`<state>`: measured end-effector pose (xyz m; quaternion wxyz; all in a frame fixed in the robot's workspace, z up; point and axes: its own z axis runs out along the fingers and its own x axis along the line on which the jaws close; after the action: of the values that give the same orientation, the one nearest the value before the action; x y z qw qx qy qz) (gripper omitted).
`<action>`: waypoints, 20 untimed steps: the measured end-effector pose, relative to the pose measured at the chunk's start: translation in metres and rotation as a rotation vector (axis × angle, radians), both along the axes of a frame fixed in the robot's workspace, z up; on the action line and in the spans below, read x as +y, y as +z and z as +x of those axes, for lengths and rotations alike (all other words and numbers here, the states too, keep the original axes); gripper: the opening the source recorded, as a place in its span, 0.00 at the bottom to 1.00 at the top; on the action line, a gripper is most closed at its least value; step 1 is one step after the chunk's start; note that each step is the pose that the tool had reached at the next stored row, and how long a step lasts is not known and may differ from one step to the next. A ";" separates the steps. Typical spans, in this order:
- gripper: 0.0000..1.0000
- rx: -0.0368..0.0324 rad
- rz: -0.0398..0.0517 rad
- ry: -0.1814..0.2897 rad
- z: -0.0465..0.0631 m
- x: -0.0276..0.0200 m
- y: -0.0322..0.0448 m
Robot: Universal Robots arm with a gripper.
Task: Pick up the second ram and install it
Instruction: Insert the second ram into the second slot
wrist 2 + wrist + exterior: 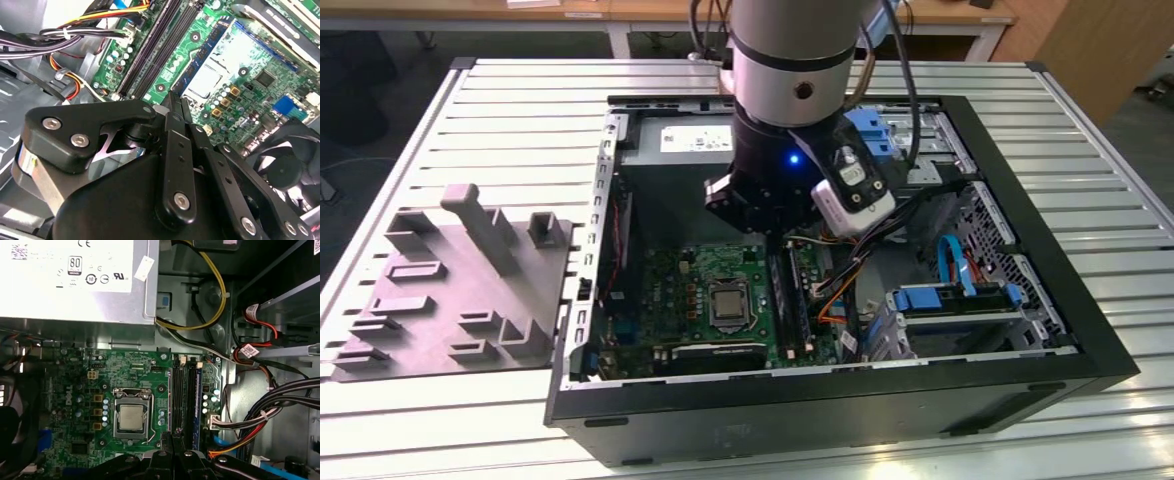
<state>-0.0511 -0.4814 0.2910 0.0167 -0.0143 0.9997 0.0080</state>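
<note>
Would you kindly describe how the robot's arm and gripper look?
In the exterior view the arm is a silver-grey cylinder with a black band, ending in a black wrist with a blue light and a white camera module. In the second wrist view the gripper is black linkage bars with silver screws.

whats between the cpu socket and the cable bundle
In the first wrist view, the row of long black memory slots lies between the CPU socket and the cable bundle.
</note>
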 end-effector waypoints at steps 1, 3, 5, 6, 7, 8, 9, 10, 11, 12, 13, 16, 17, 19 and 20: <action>0.12 0.0000 0.0000 0.000 0.000 0.0000 -0.0018; 0.12 -0.0001 0.0002 0.000 0.000 0.0000 -0.0054; 0.12 -0.0001 0.0002 0.000 0.000 0.0000 -0.0086; 0.12 0.0000 0.0000 0.000 0.000 0.0000 -0.0089; 0.12 0.0001 -0.0002 0.000 0.000 0.0000 -0.0088; 0.12 0.0001 -0.0002 0.000 0.000 0.0000 -0.0089; 0.12 0.0001 -0.0002 0.000 0.000 0.0000 -0.0089; 0.12 0.0000 0.0000 0.000 0.000 0.0000 -0.0090; 0.12 -0.0001 0.0003 0.000 0.000 0.0000 -0.0090; 0.12 -0.0002 0.0006 0.000 0.000 0.0000 -0.0090; 0.12 -0.0001 0.0006 0.000 0.000 0.0000 -0.0091; 0.12 -0.0001 0.0006 0.000 0.000 0.0000 -0.0115; 0.12 -0.0001 0.0007 0.000 0.000 0.0000 -0.0125; 0.12 0.0000 0.0007 -0.002 0.006 -0.0001 -0.0167; 0.12 0.0000 0.0008 -0.003 0.007 -0.0002 -0.0174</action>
<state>-0.0439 -0.4816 0.2735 0.0168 -0.0129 0.9997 0.0084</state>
